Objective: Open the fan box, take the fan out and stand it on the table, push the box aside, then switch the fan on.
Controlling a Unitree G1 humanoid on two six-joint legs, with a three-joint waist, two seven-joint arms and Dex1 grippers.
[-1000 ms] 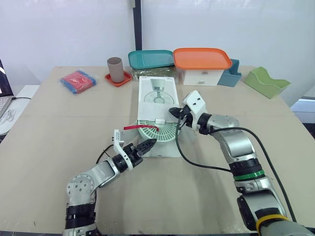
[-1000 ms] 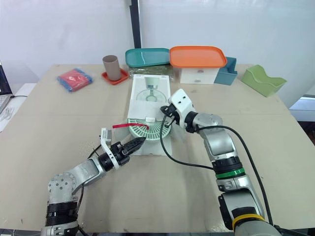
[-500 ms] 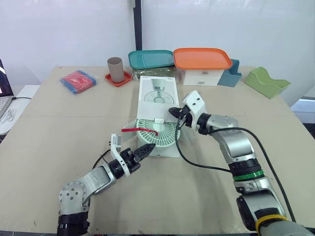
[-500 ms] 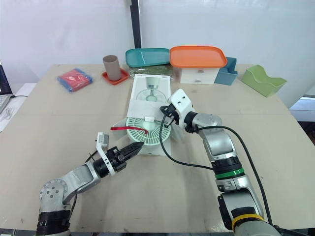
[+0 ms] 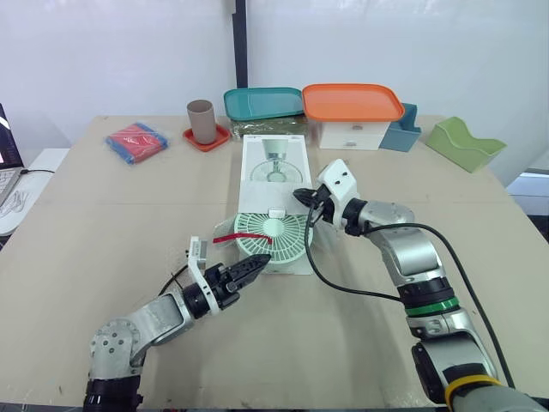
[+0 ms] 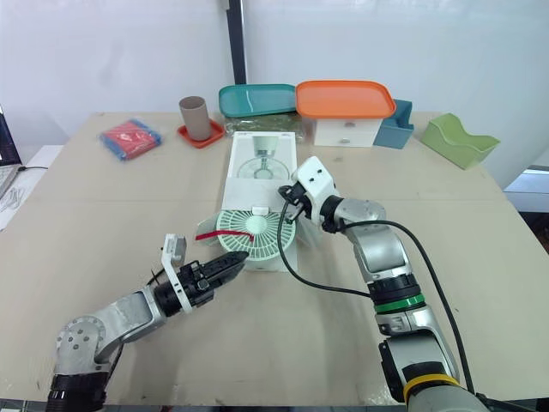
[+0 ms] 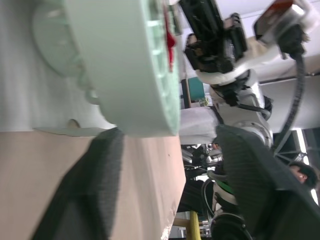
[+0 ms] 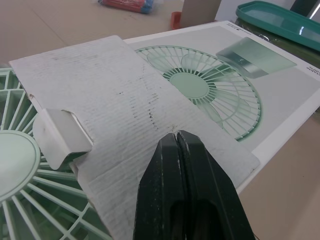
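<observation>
The white fan box [image 5: 274, 168] lies flat mid-table, its near flap [image 8: 125, 100] folded open. The pale green fan [image 5: 273, 233] lies face up at the box's near end, with a red strap [image 5: 230, 238] across its left rim. My left gripper [image 5: 260, 261] is raised above the table at the fan's near-left rim. Its fingers [image 7: 95, 190] are open, and the fan's edge [image 7: 135, 75] sits just ahead of them, untouched. My right gripper [image 5: 301, 196] is shut, with its tips [image 8: 177, 137] pressed on the open cardboard flap at the fan's far right.
Along the far edge stand a brown cup [image 5: 202, 120] on a red coaster, a teal lid [image 5: 263, 103], an orange-lidded container [image 5: 352, 110], a blue holder [image 5: 401, 130] and a green tray [image 5: 463, 143]. A red and blue packet [image 5: 135, 142] lies far left. A black cable [image 5: 343, 285] trails right of the box.
My left gripper has opened, let go of the fan's rim and drawn back slightly toward me. The fan has settled flatter at the box's near end. The right gripper has stayed put.
</observation>
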